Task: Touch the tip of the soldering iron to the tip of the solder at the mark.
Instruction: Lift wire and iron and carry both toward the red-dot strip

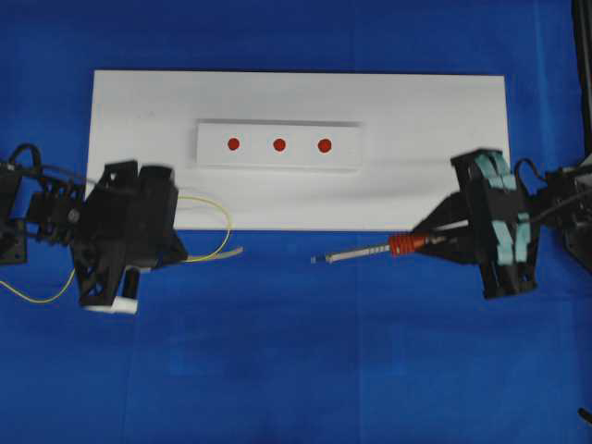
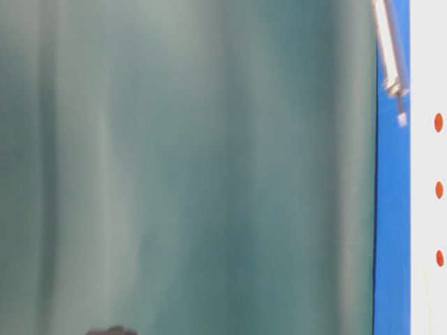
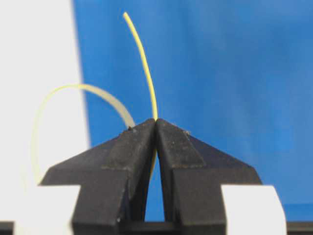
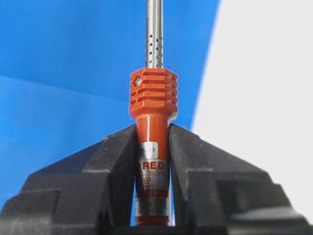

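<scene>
The left gripper [image 3: 156,122] has its fingers [image 3: 132,152] pressed together, clamping the solder [image 3: 144,63] at their tips. Beyond the fingertips, the free end of the solder rises in a gentle curve over the blue cloth [image 3: 220,73]. A second length loops out to the left of the fingers, over the white board [image 3: 34,58]. In the overhead view, the solder [image 1: 217,222] arcs out from the left gripper [image 1: 176,242] across the board's near edge, and a further length trails behind the arm.

The right gripper [image 4: 152,134] has its fingers [image 4: 117,161] clamped on the red-orange handle of the soldering iron [image 4: 153,98]. The ribbed collar sits just beyond the fingertips, and the perforated silver shaft extends straight out from it. In the overhead view, the soldering iron [image 1: 370,250] points from the right gripper [image 1: 430,242] toward the left gripper. Its tip is over the blue cloth, just off the board's near edge, and well apart from the solder's end.

Farther out on the white board [image 1: 444,120] lies a raised white strip [image 1: 208,153] bearing three red marks [image 1: 278,144].
</scene>
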You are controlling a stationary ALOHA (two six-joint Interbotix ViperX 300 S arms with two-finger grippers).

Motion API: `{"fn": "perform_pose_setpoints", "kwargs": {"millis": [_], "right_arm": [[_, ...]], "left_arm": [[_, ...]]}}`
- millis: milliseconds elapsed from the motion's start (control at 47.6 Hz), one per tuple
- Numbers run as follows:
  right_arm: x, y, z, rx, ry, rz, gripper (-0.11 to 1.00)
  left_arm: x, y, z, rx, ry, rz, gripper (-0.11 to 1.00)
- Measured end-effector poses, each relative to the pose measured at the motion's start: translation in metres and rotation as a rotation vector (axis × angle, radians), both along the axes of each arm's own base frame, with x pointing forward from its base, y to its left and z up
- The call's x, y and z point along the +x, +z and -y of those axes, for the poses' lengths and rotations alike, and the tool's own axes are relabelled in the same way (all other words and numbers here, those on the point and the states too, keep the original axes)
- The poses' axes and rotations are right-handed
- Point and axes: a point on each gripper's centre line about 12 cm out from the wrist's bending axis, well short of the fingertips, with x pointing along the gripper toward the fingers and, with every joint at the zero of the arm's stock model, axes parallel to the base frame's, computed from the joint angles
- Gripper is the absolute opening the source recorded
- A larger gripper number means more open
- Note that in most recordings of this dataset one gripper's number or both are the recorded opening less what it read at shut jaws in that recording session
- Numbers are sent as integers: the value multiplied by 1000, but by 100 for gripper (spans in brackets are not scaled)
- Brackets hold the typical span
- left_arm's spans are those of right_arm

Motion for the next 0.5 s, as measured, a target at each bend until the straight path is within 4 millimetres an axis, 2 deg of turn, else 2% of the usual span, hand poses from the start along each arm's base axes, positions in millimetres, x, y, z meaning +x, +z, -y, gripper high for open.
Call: {"fn": "perform_pose_setpoints", "kwargs": {"millis": [294, 504], "right_arm": [[8, -2, 50, -44, -159, -38, 6], [21, -10, 75, -63, -232, -92, 6]], "left_arm": [[3, 3, -48, 11, 155, -118, 1], [-1, -1, -76, 10, 242, -184, 1]]}}
